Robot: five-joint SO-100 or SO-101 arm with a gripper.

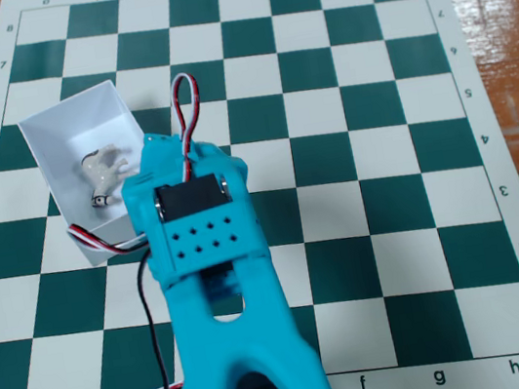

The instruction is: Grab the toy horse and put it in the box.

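The toy horse (103, 169), small and cream-white with dark marks, lies on its side on the floor of the white open-topped box (51, 124) at the left of the chessboard. My turquoise gripper (149, 159) reaches from the bottom of the fixed view and hangs over the box's right wall, just right of the horse. Nothing shows between its jaws. The arm's own body hides the fingertips, so I cannot tell how far apart they are.
The green and white chessboard mat (379, 136) lies on a wooden table (506, 7). Red, white and black servo wires (187, 97) loop above the gripper and past the box's near corner. The arm covers the board's lower middle.
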